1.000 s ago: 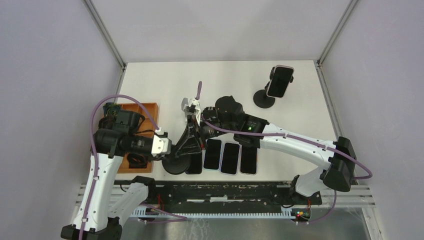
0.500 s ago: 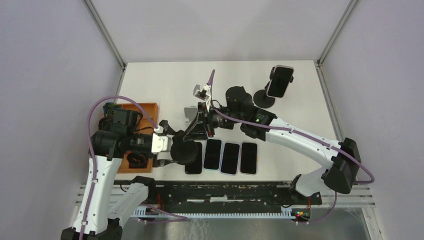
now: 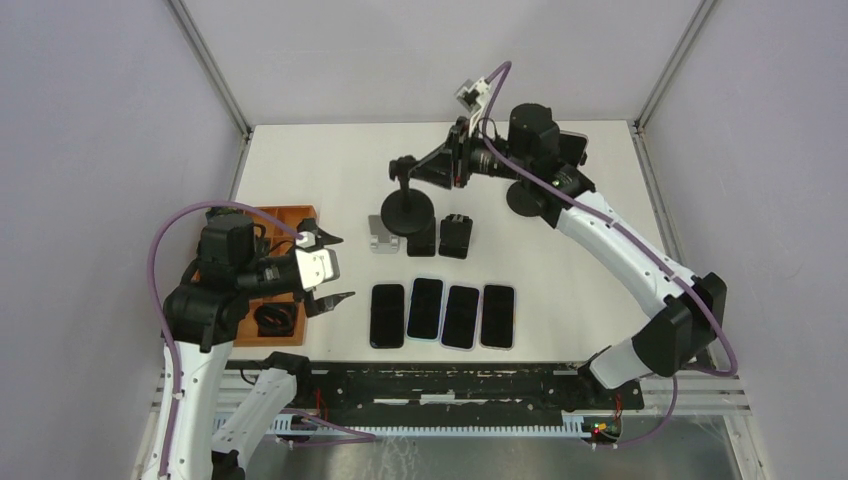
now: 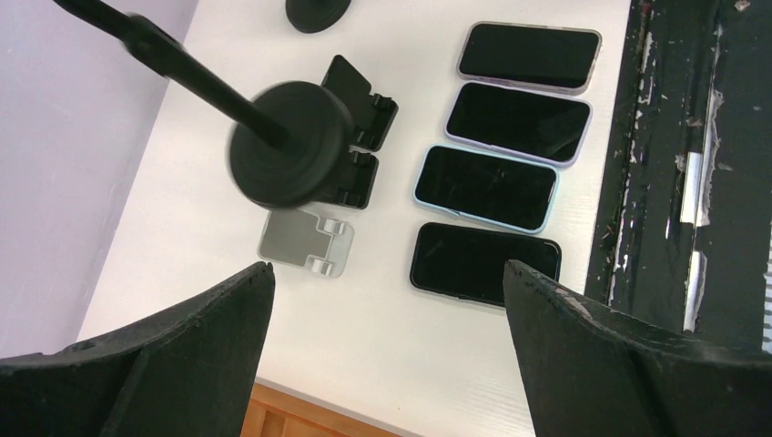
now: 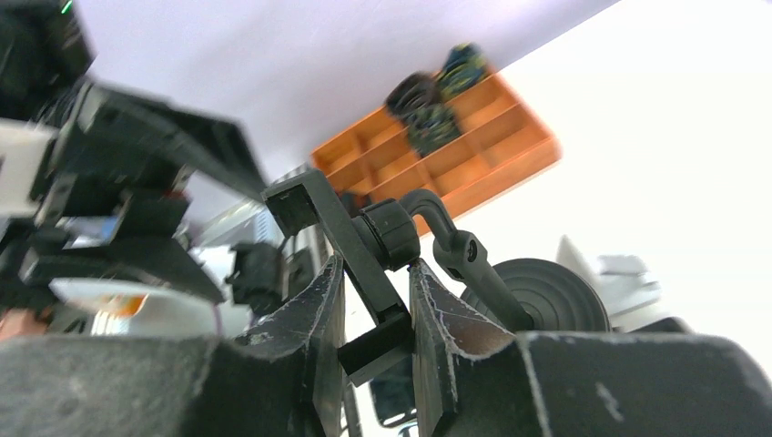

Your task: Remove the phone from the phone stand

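My right gripper (image 3: pixel 452 165) (image 5: pixel 375 273) is shut on the clamp of an empty black phone stand (image 3: pixel 407 210) (image 5: pixel 360 241) and holds it tilted above the middle of the table. The stand's round base (image 4: pixel 289 155) hangs over two small folding stands. A second phone stand stands at the back right. Its base (image 3: pixel 524 198) and part of the phone on it show, and my right arm hides the rest. My left gripper (image 3: pixel 333 270) (image 4: pixel 387 265) is wide open and empty near the orange tray (image 3: pixel 290 215).
Several phones (image 3: pixel 443 313) (image 4: pixel 496 155) lie flat in a row at the table's near edge. A silver folding stand (image 3: pixel 381 233) (image 4: pixel 305 239) and two black folding stands (image 3: pixel 455 235) sit behind them. The orange tray holds dark parts.
My left gripper opened, let go of the stand's base and rose a little. My right arm carried the empty stand up and toward the back right.
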Controlling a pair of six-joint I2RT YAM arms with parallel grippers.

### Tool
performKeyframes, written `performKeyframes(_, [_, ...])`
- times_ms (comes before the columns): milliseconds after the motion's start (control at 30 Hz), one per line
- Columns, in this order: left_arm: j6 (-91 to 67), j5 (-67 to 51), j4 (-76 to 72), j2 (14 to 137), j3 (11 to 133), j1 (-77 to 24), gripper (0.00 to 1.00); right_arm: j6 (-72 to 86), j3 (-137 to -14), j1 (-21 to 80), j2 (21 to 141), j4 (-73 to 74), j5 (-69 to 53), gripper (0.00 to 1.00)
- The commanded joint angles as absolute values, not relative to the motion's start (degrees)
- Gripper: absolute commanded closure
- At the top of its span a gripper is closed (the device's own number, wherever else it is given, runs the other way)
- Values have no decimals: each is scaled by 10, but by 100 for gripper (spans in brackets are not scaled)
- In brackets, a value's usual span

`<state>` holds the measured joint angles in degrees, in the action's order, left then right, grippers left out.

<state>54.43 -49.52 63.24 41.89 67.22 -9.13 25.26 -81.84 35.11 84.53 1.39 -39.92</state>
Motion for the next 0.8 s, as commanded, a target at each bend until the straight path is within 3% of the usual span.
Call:
performKeyframes(0, [517, -490, 633, 419, 685, -92, 0, 236, -918, 317, 903, -27, -374, 100])
performKeyframes(300, [522, -503, 658, 409, 668, -91, 0, 180, -1016, 288, 1063, -38, -314, 100])
performKeyframes(767, [537, -511, 667, 388, 634, -91, 0, 262, -1021, 257, 1205, -235, -310, 100])
